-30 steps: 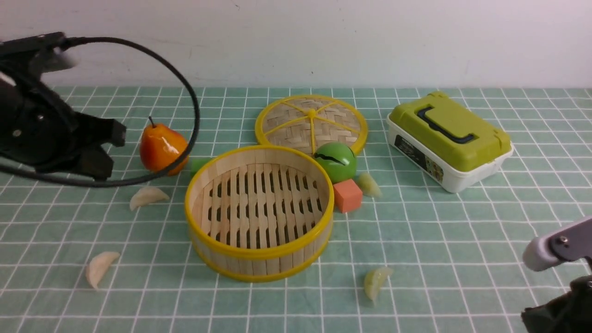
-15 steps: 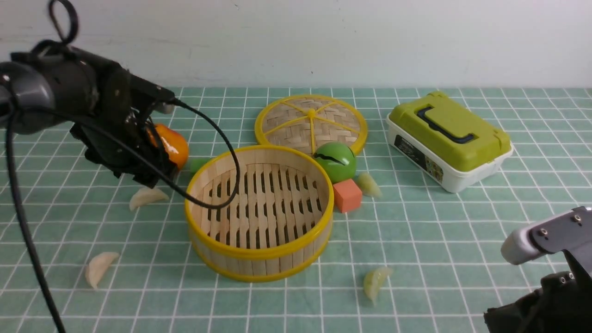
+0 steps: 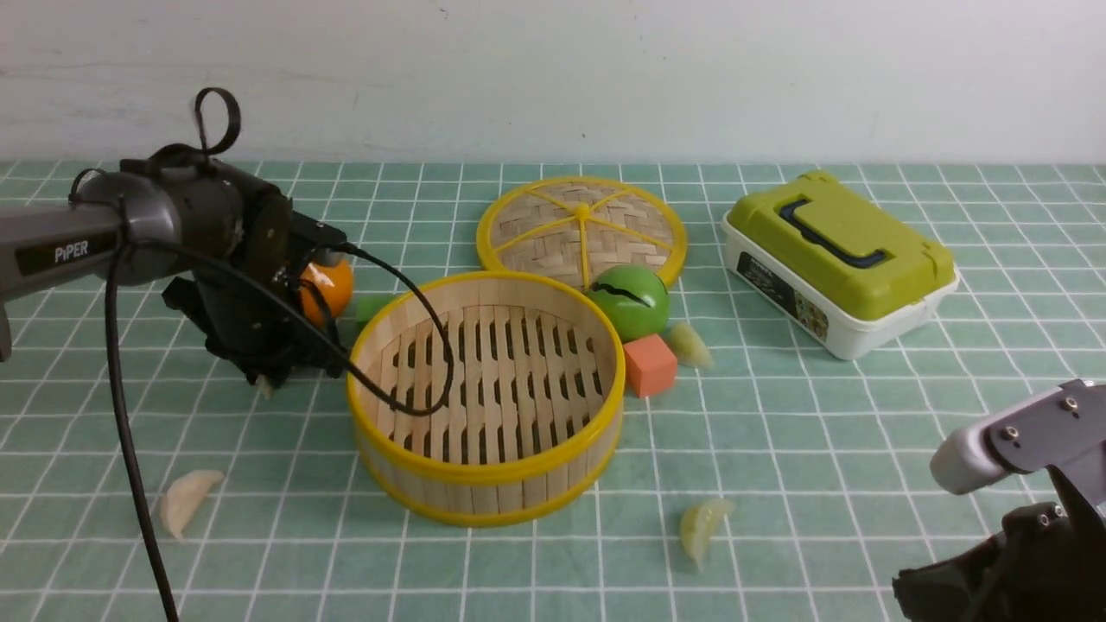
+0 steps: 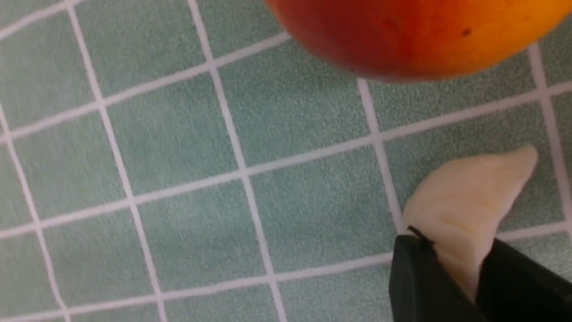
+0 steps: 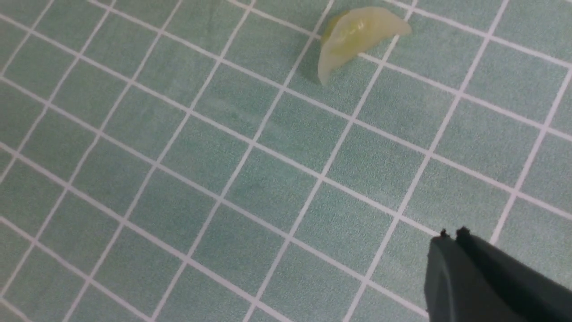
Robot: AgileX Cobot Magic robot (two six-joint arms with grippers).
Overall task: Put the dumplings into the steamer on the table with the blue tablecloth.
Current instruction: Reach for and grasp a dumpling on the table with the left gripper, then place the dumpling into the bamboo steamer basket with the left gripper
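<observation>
Left gripper [image 4: 451,250]: narrow, pinching one tapered end of the far cream dumpling [image 4: 469,197], which lies on the blue tablecloth [image 3: 821,432] just near the pear [image 3: 327,285], left of the steamer [image 3: 484,497].
Right gripper [image 5: 452,235]: fingertips together, holding nothing, at the near right, apart from the near green dumpling [image 5: 353,38].
Handling: probably light, glossy and slippery, perhaps soft. A hold across the thick middle looks safer than one on the tip.
Dumplings: four, none in the steamer. Two are cream, the near cream dumpling [image 3: 186,501] at near left. Two are green, the far green dumpling [image 3: 689,344] beside the pink cube [image 3: 649,364].
Others: one woven lid [image 3: 579,220], one green-lidded box [image 3: 838,259].
</observation>
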